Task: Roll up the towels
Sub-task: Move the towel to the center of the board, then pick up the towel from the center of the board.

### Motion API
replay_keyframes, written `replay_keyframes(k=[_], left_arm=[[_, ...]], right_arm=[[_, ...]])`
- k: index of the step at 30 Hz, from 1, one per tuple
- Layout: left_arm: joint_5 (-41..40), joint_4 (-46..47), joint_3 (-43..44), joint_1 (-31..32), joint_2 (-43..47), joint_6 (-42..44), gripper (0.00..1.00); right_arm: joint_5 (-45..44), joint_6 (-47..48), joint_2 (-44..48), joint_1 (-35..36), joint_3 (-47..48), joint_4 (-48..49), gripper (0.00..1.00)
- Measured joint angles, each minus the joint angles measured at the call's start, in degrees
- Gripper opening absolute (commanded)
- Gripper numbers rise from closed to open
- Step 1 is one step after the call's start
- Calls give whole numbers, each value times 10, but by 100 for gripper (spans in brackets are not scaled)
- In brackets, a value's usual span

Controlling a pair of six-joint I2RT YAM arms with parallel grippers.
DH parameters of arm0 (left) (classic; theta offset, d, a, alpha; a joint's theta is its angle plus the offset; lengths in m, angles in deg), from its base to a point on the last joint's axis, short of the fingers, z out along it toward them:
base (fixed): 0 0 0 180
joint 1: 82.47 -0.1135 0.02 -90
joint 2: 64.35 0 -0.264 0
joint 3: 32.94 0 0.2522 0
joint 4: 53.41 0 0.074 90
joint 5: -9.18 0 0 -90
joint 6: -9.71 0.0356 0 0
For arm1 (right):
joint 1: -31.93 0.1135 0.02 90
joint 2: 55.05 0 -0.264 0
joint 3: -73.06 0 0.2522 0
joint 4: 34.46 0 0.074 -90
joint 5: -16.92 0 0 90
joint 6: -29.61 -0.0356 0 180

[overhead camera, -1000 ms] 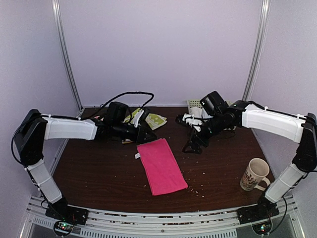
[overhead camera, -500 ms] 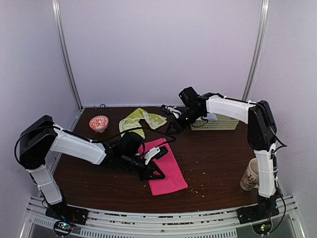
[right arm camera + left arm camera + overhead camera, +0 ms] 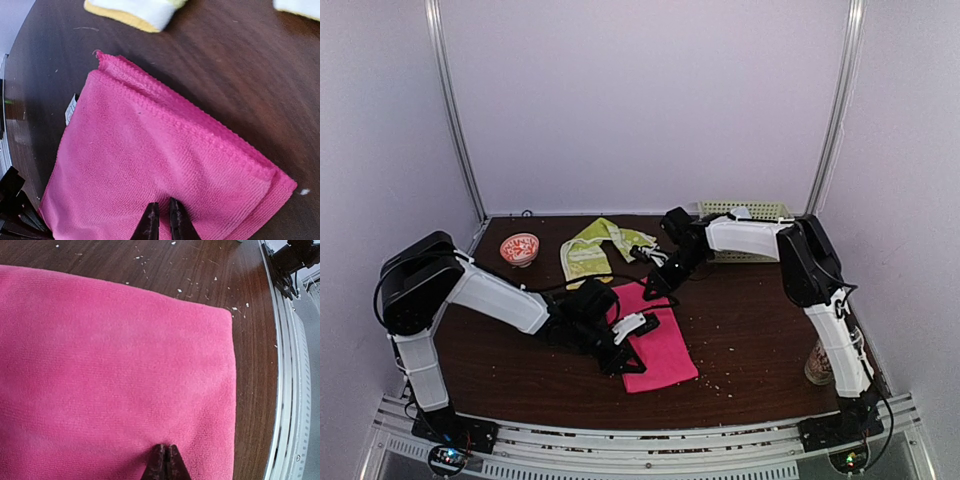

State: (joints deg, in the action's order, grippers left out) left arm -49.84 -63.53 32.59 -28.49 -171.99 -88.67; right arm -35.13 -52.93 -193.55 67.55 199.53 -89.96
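At the far left corner of the dark wooden worktop (image 3: 750, 320) you have a small red-and-white bowl (image 3: 520, 248). Just right of it, along the far edge, lies the crumpled yellow-green patterned cloth with cream parts (image 3: 588, 250), unrolled and with neither arm on it. Your left gripper (image 3: 165, 462) reaches in from the left, low over the long hot-pink towel (image 3: 670, 350), which lies flat and folded double, slanting from mid-worktop toward the near edge. Its fingers are pressed tip to tip on the pile, probably to steady the cloth; I cannot tell whether a layer is nipped. Your right gripper (image 3: 161, 220) is down at the towel's far short end, fingers drawn narrow with only a slit between them. That looks like the end where a roll would start, though a pinch is not certain. Further right, a pale lattice basket (image 3: 745, 210) sits at the far edge and a cream mug (image 3: 817, 365) near the right edge, both well apart from the work.
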Motion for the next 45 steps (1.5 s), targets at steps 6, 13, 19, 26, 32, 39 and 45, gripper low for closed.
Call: replay_keyframes(k=[6, 13, 19, 26, 32, 39, 45], left_arm=[[-48, -5, 3, 0, 10, 5, 13], [-132, -35, 27, 1, 33, 21, 21], [-225, -49, 43, 14, 141, 73, 46], [-288, -28, 43, 39, 274, 161, 61], [-267, -35, 4, 41, 235, 208, 63], [-236, -56, -33, 75, 166, 247, 64], [-238, -60, -17, 118, 114, 283, 51]], right_arm=[[-24, -36, 11, -38, -18, 27, 12], [-15, -40, 16, -44, -20, 32, 23], [8, -12, 81, -46, -32, 15, 33], [17, 31, 295, -69, -78, 19, 41], [37, 75, 447, -92, -244, 64, 43], [49, 143, 450, -89, -374, 26, 40], [52, 163, 465, -89, -471, 41, 39]])
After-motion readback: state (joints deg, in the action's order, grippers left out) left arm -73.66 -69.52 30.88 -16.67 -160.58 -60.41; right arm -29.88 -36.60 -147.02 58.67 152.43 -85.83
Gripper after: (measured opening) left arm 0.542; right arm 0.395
